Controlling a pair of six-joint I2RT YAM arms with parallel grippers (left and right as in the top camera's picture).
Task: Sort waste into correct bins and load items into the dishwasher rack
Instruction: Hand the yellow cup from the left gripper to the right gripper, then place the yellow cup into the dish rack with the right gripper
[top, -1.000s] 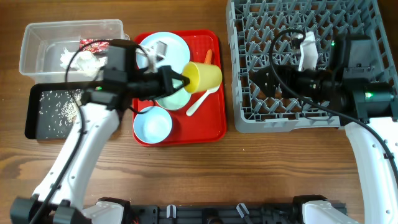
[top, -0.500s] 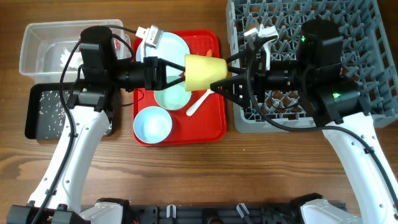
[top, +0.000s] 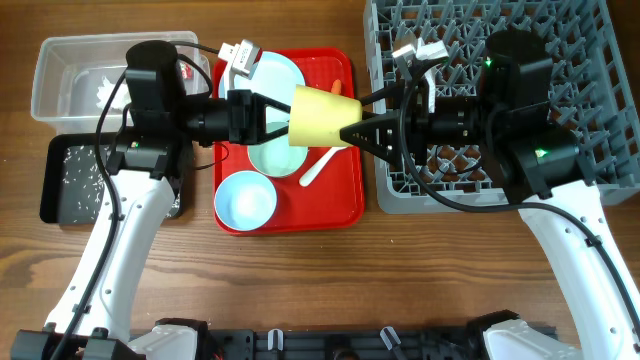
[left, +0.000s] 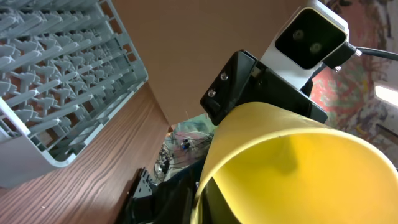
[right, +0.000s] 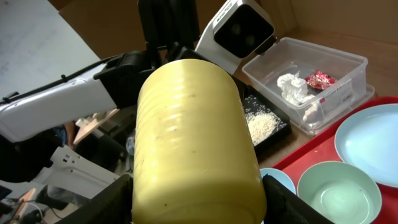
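The yellow cup (top: 322, 116) hangs on its side in the air above the red tray, between both arms. My left gripper (top: 278, 118) is shut on its rim; the left wrist view shows the cup's open mouth (left: 298, 168) with my finger (left: 205, 199) at the rim. My right gripper (top: 352, 132) is closed on the cup's base, and in the right wrist view its fingers (right: 199, 202) press both sides of the cup (right: 196, 137). On the tray lie the pale blue plate (top: 275, 72), two bowls (top: 246, 200) (top: 268, 158), the white spoon (top: 318, 168) and the carrot (top: 338, 88).
The grey dishwasher rack (top: 600, 60) stands at the right. The clear tub (top: 60, 60) at the far left holds tissue (right: 292, 87) and the red wrapper (right: 320, 79). The black tray (top: 55, 190) in front of it holds rice (top: 80, 165). The red tray (top: 340, 205) lies in the middle.
The left arm lifted the cup off the tray and turned it sideways. The right arm came from the rack and closed its fingers on the cup's base.
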